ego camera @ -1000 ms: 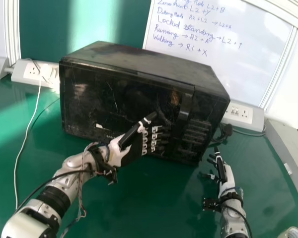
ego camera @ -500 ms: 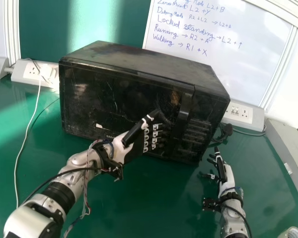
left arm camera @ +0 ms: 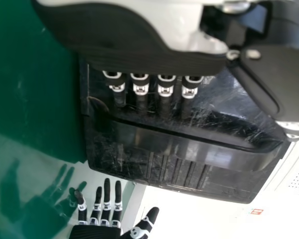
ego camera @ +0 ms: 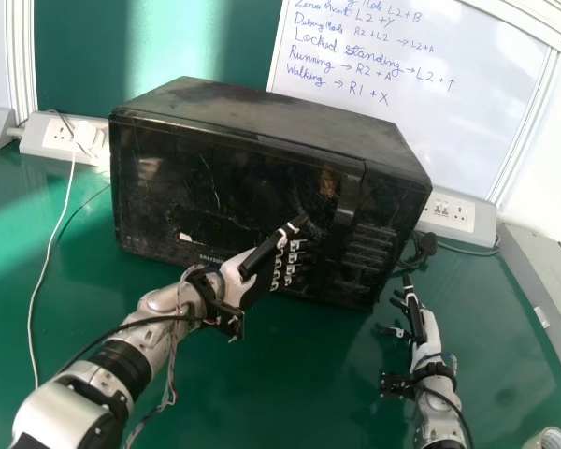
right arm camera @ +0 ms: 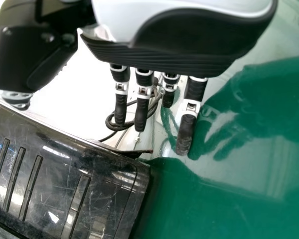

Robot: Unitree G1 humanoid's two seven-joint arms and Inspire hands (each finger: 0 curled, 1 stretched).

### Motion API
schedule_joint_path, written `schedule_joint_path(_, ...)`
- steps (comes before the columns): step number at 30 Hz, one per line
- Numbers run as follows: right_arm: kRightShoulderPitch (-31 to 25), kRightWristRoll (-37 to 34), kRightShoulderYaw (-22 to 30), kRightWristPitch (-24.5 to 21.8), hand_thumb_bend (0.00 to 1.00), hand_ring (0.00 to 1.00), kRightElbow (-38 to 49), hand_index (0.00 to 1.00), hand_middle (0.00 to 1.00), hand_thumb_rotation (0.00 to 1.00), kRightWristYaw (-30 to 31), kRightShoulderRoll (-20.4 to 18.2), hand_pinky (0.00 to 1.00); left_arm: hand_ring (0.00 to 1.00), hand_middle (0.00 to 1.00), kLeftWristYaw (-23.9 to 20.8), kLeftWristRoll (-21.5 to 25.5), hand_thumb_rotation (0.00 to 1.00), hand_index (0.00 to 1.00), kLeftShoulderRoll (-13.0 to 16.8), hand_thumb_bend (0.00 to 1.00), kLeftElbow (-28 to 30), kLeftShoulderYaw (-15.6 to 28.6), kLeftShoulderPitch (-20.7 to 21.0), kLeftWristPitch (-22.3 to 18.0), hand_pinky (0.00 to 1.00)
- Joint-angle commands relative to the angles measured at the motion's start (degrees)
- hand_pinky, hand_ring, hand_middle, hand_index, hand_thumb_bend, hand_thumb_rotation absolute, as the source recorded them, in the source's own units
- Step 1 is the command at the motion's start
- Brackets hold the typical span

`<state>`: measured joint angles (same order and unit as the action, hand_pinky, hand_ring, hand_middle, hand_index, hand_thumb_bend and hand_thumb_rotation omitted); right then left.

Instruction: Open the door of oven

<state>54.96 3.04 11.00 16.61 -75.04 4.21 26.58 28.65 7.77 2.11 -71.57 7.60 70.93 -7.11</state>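
The left arm slants in from the lower left of the head view, its hand [ego camera: 249, 269] lying before the oven's front with the thumb uppermost. Its fingers are extended, nearly straight, towards the handle [ego camera: 349, 195]; they seem just short of it, though contact with the front is hard to judge. The right hand [ego camera: 426, 335] is open too, low over the green bench [ego camera: 290, 374], its fingers pointing forward near the oven's right side. A roll of tape [ego camera: 550, 440] sits at the near right corner. The black oven [ego camera: 182, 178] stands upright on the bench, door closed, its inside hidden. Behind it are socket boxes [ego camera: 449, 213] and a whiteboard [ego camera: 402, 56].
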Motion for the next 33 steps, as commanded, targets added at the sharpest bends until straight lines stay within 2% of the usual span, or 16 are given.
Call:
schedule_joint_path(1, -1.6, 0.3, -0.2, -1.6, 0.92, 0.68, -1.1, 0.83, 0.82, 0.93, 0.2, -0.8, 0.55, 1.0, 1.0, -0.6, -0.5, 0.97, 1.0, -0.7, 1.0, -1.0, 0.4, 1.3, 0.2, 1.0)
schedule_joint_path(5, -1.5, 0.0, 0.2, -1.8, 0.91, 0.68, -1.1, 0.83, 0.82, 0.91, 0.4, -1.0, 0.55, 1.0, 1.0, -2.1, -0.6, 0.95, 1.0, -1.2, 1.0, -1.5, 0.8, 1.7, -0.2, 1.0)
schedule_joint_path(9, -1.5, 0.2, 0.1, -1.6, 0.9, 0.68, -1.1, 0.83, 0.82, 0.91, 0.0, -1.1, 0.55, 1.0, 1.0, -4.1, -3.6, 0.97, 1.0, -1.5, 1.0, -1.4, -1.2, 2.1, -2.0, 1.0)
schedule_joint_path(13, -1.6, 0.7, -0.3, -1.1, 0.91, 0.68, -1.1, 0.83, 0.82, 0.93, -0.4, -1.1, 0.54, 1.0, 1.0, -5.4, -5.1, 0.98, 1.0, -2.2, 1.0, -1.6, -1.3, 3.1, -2.0, 1.0)
schedule_joint_path(19, -1.4, 0.3, -0.1, -1.4, 0.88, 0.68, -1.1, 0.84, 0.82, 0.92, -0.2, -1.4, 0.54, 1.0, 1.0, -6.1, -6.5, 0.98, 1.0, -3.1, 1.0, -2.1, -1.4, 4.1, -2.2, 1.0)
schedule_joint_path(27, -1.2, 0.3, 0.0, -1.5, 0.89, 0.69, -1.1, 0.84, 0.82, 0.92, -0.3, -1.6, 0.55, 1.0, 1.0, -7.4, -7.9, 0.98, 1.0, -3.9, 1.0, -2.5, -2.1, 5.0, -2.1, 1.0)
schedule_joint_path(29, -1.3, 0.3, 0.0, -1.5, 0.86, 0.69, -1.1, 0.84, 0.82, 0.93, -0.3, -1.6, 0.56, 1.0, 1.0, -7.4, -8.1, 0.98, 1.0, -4.2, 1.0, -2.6, -2.1, 5.3, -2.1, 1.0)
schedule_joint_path(33, -1.3, 0.2, 0.0, -1.4, 0.89, 0.7, -1.2, 0.85, 0.83, 0.93, -0.2, -1.6, 0.55, 1.0, 1.0, -8.1, -8.9, 0.99, 1.0, -4.5, 1.0, -2.8, -2.4, 6.0, -2.0, 1.0)
